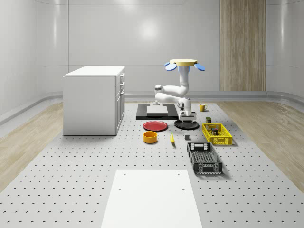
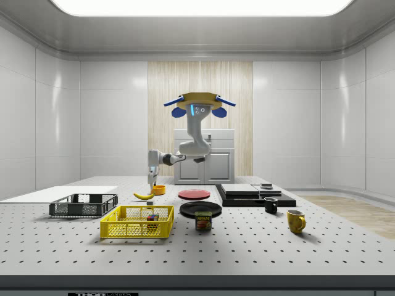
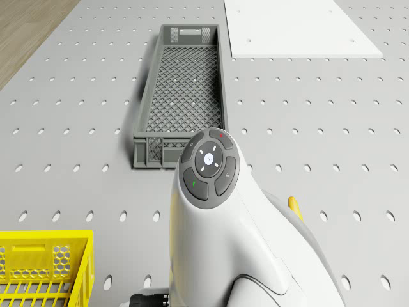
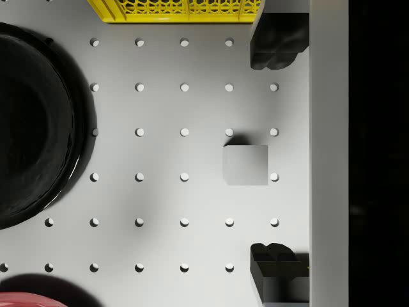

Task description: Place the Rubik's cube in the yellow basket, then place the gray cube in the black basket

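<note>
The drone (image 1: 184,63) hovered above the bench (image 1: 71,180), near the black plate (image 4: 32,128). Its claw (image 4: 279,153) hung released over the gray cube (image 4: 245,165), which sat on the bench between the yellow basket (image 1: 217,134) and the banana. The yellow basket's contents were hard to make out.

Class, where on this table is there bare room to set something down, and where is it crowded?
Free: the table between white cabinet and white panel. Crowded: around the open gripper among black plate, gray cube, yellow basket and black basket.
</note>
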Controlling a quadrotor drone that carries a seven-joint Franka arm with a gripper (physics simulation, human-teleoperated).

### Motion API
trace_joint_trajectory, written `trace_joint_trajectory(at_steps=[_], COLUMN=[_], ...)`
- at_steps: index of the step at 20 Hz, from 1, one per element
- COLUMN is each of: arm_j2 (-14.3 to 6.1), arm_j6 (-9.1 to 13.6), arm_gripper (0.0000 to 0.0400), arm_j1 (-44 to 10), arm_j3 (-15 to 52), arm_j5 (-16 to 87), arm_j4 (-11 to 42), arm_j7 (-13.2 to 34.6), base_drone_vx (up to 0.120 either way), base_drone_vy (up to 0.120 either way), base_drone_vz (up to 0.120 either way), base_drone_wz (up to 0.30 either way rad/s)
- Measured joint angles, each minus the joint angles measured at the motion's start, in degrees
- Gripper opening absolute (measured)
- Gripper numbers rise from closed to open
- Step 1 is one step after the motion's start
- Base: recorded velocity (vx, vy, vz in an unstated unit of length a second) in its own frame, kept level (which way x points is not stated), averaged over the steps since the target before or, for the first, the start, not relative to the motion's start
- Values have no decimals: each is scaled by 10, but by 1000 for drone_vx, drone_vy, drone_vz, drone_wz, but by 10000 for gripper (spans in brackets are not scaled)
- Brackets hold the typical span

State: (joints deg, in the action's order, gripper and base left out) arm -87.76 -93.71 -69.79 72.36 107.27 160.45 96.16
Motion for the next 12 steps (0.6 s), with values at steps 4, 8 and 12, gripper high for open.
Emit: trace_joint_trajectory(at_steps=[4, 8, 12], arm_j2=[0, -1, -1], arm_j6=[0, -1, -1], arm_gripper=[400, 400, 400], arm_j1=[0, 0, 0], arm_j3=[0, 0, 0], arm_j5=[0, 0, 0], arm_j4=[0, 0, 0], arm_j7=[0, 0, 0], base_drone_vx=[0, 0, 30], base_drone_vy=[0, 0, 0], base_drone_vz=[-90, -120, -110], base_drone_wz=[0, 0, 0])
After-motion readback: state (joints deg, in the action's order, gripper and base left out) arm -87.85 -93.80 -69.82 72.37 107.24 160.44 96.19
